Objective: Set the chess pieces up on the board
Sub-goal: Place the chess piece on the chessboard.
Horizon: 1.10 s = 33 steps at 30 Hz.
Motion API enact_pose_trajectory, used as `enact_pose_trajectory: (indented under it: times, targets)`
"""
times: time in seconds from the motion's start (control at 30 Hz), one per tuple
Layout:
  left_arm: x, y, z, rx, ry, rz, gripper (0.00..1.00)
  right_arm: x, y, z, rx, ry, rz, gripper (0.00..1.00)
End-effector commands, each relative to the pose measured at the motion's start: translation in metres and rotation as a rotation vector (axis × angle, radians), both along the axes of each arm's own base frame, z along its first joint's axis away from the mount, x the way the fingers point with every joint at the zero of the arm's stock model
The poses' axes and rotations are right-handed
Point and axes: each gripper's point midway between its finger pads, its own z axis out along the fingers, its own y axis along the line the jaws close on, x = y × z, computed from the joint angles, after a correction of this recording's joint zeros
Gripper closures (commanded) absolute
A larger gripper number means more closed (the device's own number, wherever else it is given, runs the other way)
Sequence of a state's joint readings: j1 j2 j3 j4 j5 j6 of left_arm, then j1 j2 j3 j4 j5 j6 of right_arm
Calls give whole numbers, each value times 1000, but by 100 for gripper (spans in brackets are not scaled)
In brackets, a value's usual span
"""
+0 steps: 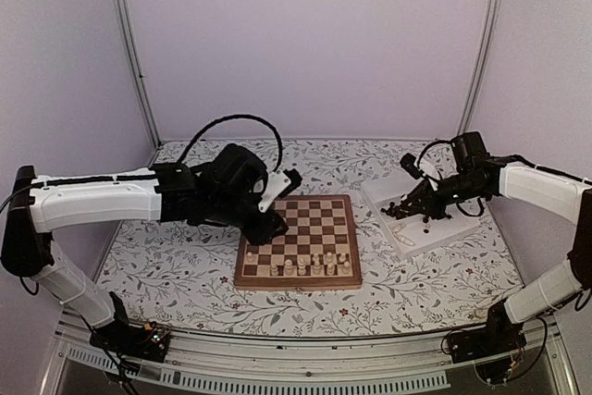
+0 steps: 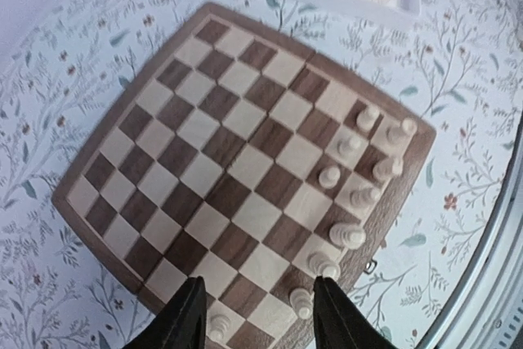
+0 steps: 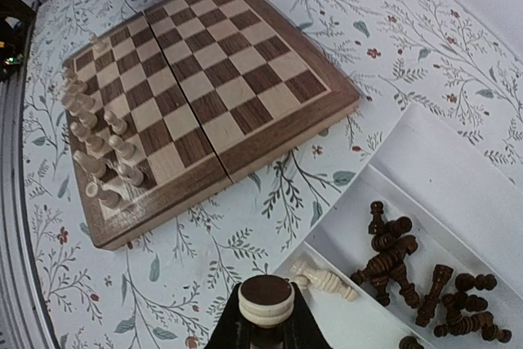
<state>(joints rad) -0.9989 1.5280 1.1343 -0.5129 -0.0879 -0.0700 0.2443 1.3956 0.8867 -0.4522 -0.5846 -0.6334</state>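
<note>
The board (image 1: 314, 219) lies in the middle of the table. Several cream chess pieces (image 1: 310, 265) stand in two rows along its near edge. My left gripper (image 1: 277, 205) hangs over the board's left side. In the left wrist view the left gripper (image 2: 260, 320) is open above the board (image 2: 204, 173), with small cream pieces (image 2: 301, 302) standing on the squares below its fingertips. My right gripper (image 3: 265, 324) is shut on a cream piece (image 3: 265, 302), whose round dark base faces the camera. It hovers at the near edge of the tray (image 3: 458, 177).
The white partitioned tray (image 1: 435, 233) sits right of the board. One compartment holds a heap of dark brown pieces (image 3: 417, 275); another holds two cream pieces (image 3: 323, 279) lying on their sides. A flowered cloth (image 1: 185, 265) covers the table.
</note>
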Motion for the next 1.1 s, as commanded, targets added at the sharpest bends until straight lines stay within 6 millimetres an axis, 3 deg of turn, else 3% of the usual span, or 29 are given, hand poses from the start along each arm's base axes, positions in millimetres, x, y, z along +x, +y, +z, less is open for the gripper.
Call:
enact_pose_trajectory:
  times: [0.0,0.07,0.17,0.43,0.67,1.07]
  targets:
    - [24,-34,83,-221,-259,-35,52,-19,36,63,262,104,113,94]
    - [29,-48,104,-304,-329,-66,50,-26,43,75,320,170,155,93]
    - [37,-71,125,-409,-355,-77,46,-27,50,76,298,195,182,93]
    - [35,-134,130,-684,-59,-162,46,-51,75,74,86,9,306,94]
    - [22,-155,121,-805,131,-225,46,-63,93,89,37,-87,369,94]
    - [6,-171,98,-806,242,-274,54,-66,109,92,-11,-123,395,94]
